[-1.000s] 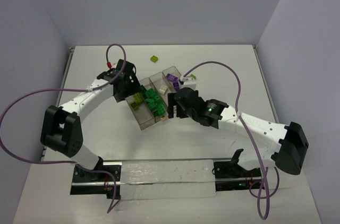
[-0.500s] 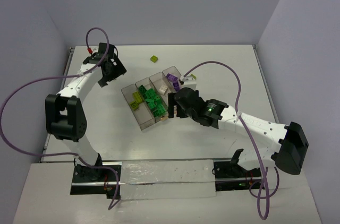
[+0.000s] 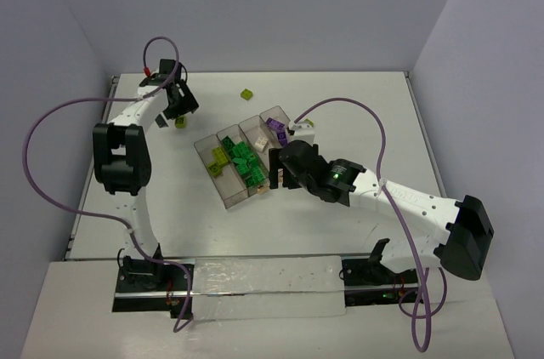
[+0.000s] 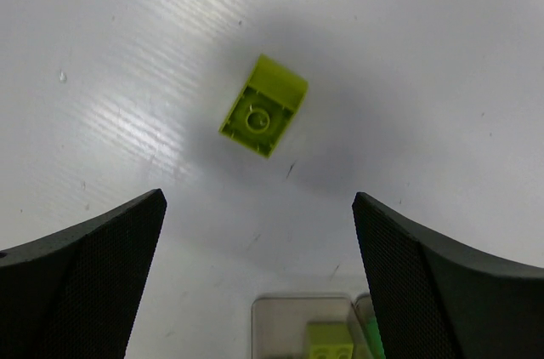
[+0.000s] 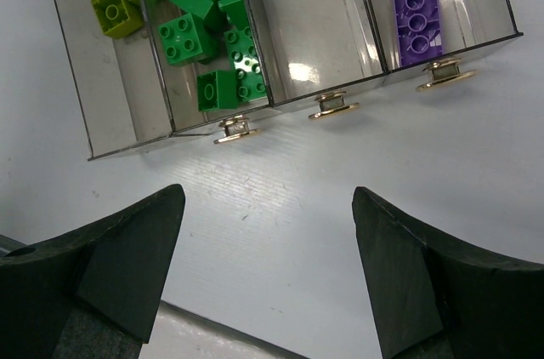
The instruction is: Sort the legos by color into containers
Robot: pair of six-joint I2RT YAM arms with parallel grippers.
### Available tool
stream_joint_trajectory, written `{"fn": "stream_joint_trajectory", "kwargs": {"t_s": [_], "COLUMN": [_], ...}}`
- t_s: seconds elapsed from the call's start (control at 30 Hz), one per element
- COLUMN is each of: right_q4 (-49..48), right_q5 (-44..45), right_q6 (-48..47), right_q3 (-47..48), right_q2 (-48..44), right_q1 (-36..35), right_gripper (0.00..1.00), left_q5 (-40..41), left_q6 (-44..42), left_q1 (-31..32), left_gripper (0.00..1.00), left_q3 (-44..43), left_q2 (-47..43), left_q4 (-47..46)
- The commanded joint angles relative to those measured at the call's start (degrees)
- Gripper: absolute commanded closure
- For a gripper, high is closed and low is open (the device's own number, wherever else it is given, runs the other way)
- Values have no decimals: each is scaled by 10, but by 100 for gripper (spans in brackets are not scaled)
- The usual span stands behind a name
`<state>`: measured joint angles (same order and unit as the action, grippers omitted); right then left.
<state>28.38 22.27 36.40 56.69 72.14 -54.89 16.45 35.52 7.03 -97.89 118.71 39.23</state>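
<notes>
The tray of containers (image 3: 223, 190) lies mid-table, holding yellow-green legos (image 3: 218, 160), dark green legos (image 3: 245, 163), a white one and purple legos (image 3: 274, 127) in separate compartments. My left gripper (image 3: 177, 112) is open at the far left, above a loose yellow-green lego (image 3: 180, 122), which shows between and ahead of the fingers in the left wrist view (image 4: 263, 106). My right gripper (image 3: 274, 170) is open and empty beside the tray's tabbed end (image 5: 333, 105). The right wrist view shows green legos (image 5: 204, 27) and a purple lego (image 5: 415, 19).
Another yellow-green lego (image 3: 247, 94) lies near the back edge. A small yellowish piece (image 3: 306, 123) lies beside the right arm's purple cable. The tray's corner (image 4: 293, 301) shows at the bottom of the left wrist view. White walls enclose the table.
My left arm has swung from the tray's left end to the far left, now over the loose yellow-green lego. The right arm has not moved.
</notes>
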Motion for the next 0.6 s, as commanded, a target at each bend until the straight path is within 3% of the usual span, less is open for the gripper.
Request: {"fn": "stream_joint_trajectory", "kwargs": {"t_s": [0.0,0.27,0.57], "right_q4": [0,-1,8], "right_q5": [20,21,27], "right_q6": [2,8,15], "right_q3": [24,21,20], "right_q2": [-2,0,-2], "right_q1": [-5,-5,-5], "right_gripper": [13,13,13], "left_q5": [-1,-22,-9], "left_q6": [-43,-66,-80], "left_q1": [-9,-17,-17], "left_gripper": [1,8,23], "left_q3": [-45,-32,-47], "left_q2": [32,65,98], "left_q4": [-16,-52,-73]}}
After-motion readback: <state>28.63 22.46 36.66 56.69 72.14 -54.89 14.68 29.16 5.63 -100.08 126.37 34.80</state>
